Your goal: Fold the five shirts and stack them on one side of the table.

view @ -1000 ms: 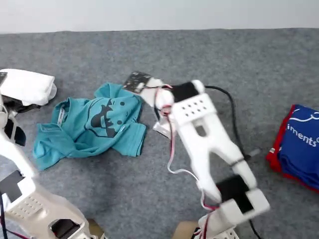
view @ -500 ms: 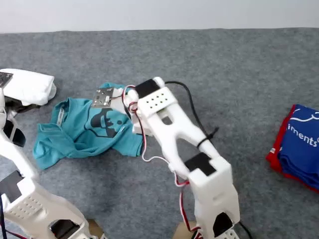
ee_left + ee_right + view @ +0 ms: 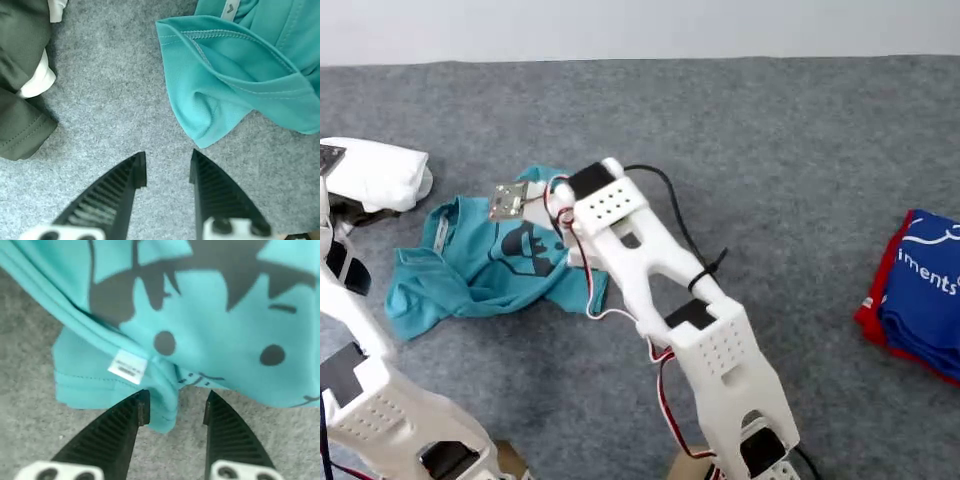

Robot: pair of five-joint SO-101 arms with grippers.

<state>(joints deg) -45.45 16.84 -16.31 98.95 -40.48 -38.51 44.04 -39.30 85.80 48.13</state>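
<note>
Both jaws of the right gripper [image 3: 176,401] stand open astride the hem of the crumpled teal cotton shirt [image 3: 210,315]; lower fully before closing.

Bkgd only.
- table [image 3: 800,150]: grey felt-like cover, runs full width L to R, near edge to far edge. Matte, fibrous nap w/ lighter flecks; same texture in both wrist views.
- wall [image 3: 640,28]: pale, plain band behind far edge of table, full width. Meets the grey cover in a straight line.
- tan patch [image 3: 510,462]: at near edge, L of ctr.
- second tan patch [image 3: 688,462]: at near edge, approx. ctr. Both partly hidden; can't tell what they are.
</note>
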